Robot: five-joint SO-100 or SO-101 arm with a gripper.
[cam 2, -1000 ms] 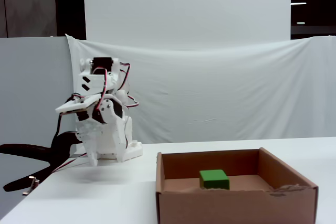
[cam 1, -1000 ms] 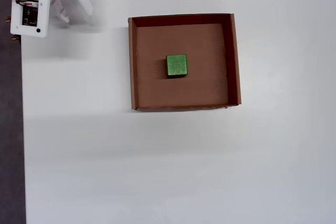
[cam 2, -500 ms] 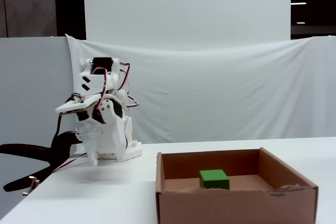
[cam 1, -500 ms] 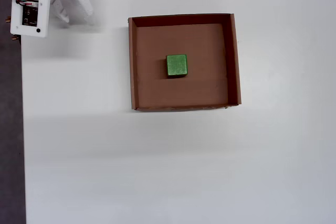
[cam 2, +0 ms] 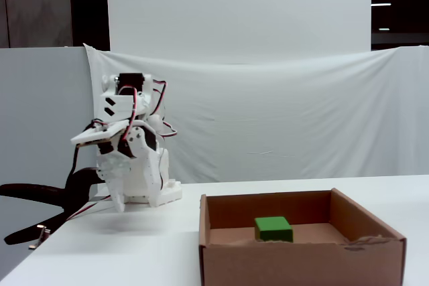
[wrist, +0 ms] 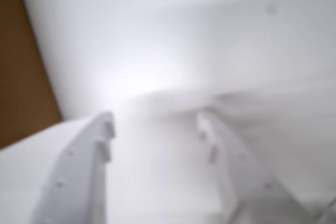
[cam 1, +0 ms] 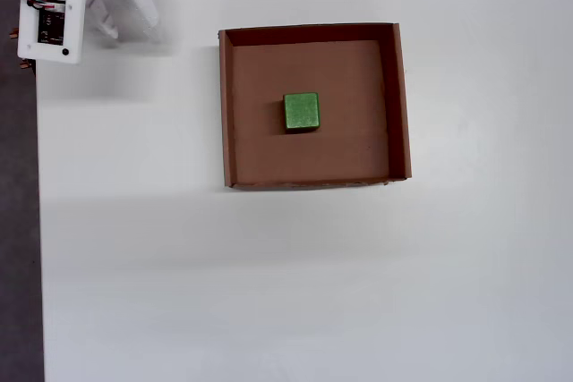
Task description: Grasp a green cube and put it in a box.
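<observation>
Wrist view, fingers: I read two white fingers (wrist: 105,145) spread wide, the gripper (wrist: 155,121) empty, nothing green between them.
Wrist view, surroundings: only blurred white table (wrist: 220,40) and a brown strip at the left edge; I cannot say what that strip is.
Overhead view, cube: the green cube (cam 1: 301,112) sits flat on the floor of the box (cam 1: 397,105), close to the middle, clear of all four walls.
Overhead view, arm: only the arm's base, a board (cam 1: 52,26) and the gripper's white fingers show in the top left corner, well apart from the box.
Fixed view, arm: the arm (cam 2: 127,159) is folded up over its base, left of the box, the gripper tucked down and hard to make out.
Fixed view, cube: I see the cube's top and front face inside the box; the near wall hides the floor in front of it.
Step in hand: I judge the placing done, arm parked.
Next move: nothing more called for, unless a fresh round means reaching into the box for the cube.
</observation>
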